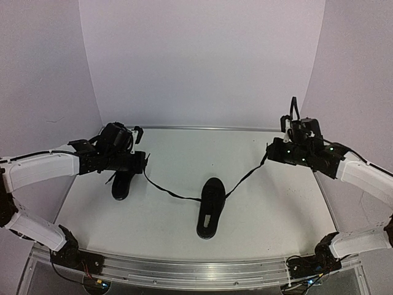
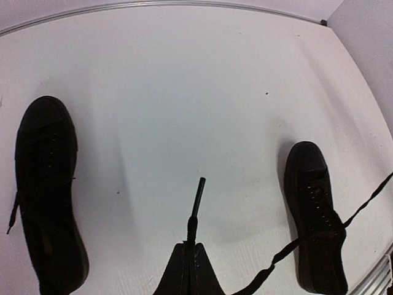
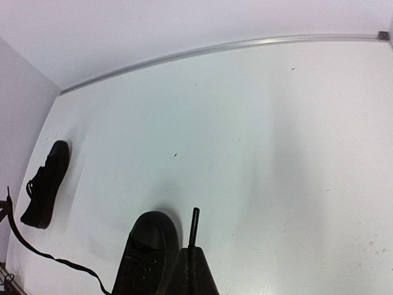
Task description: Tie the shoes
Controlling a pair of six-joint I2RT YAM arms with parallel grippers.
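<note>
A small all-black low-top lace-up shoe [image 1: 210, 209] lies nearest the front edge of the white bench [image 1: 166, 236]. Its toe points away, and a pale label shows inside its opening. It sits between the two end effectors and closer to the front than either.

Two long thin black laces run out from this shoe in a wide V. The left lace [image 1: 169, 192] stretches up and away to the left end effector [image 1: 142, 163]. The right lace [image 1: 245, 177] does the same to the right end effector [image 1: 268, 152]. The left lace sags in a curve; the right looks almost straight.

The left end effector is clenched on the left lace. In its wrist view the black fingers [image 2: 184, 270] meet, and a short stiff lace tip [image 2: 198, 196] pokes out beyond them. The right end effector is clenched on the right lace in the same way, with its fingers [image 3: 187, 273] pressed together and a tip [image 3: 194, 224] sticking out.

A second matching black shoe [image 1: 121, 184] lies just below the left end effector, slightly nearer the front, also toe away. It is well apart from the right end effector. A loose bit of its own lace [image 2: 12, 212] trails at its side.

Beyond both end effectors, bare bench runs to a metal rail [image 1: 202, 128] at the foot of pale lilac walls [image 1: 202, 61].
</note>
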